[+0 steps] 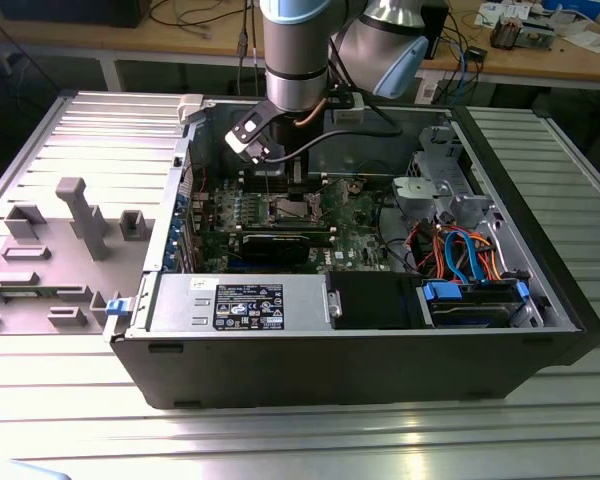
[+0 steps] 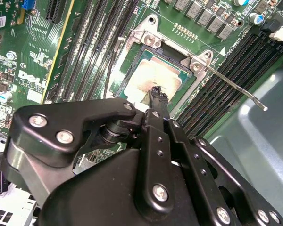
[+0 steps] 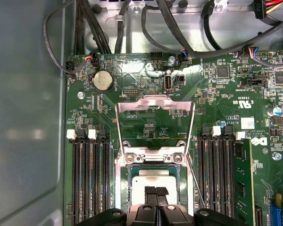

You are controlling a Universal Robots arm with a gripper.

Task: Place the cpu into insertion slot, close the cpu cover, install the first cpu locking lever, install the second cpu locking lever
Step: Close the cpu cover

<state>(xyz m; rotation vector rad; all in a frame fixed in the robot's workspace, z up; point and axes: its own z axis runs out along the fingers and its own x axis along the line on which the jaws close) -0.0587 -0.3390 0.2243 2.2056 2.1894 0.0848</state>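
The cpu point(image 2: 153, 75) point(image 3: 153, 182), silver-grey on top, lies inside the insertion slot point(image 2: 147, 34) point(image 3: 124, 188) on the green board. The cpu cover point(image 3: 154, 100) is swung open, its silver frame standing back from the slot on its hinge. Two thin locking levers stick out loose, one on each side of the slot. My gripper point(image 2: 158, 93) point(image 3: 156, 192) point(image 1: 280, 188) hovers just over the near edge of the cpu, its black fingers pressed together with nothing between them.
Long black memory slots point(image 3: 89, 179) point(image 3: 221, 174) flank the socket on both sides. Black cables point(image 3: 132, 23) run along the case wall behind the board. A long black expansion card point(image 1: 280, 243), a power supply point(image 1: 240, 303) and a drive bay with orange and blue cables point(image 1: 470, 255) crowd the case.
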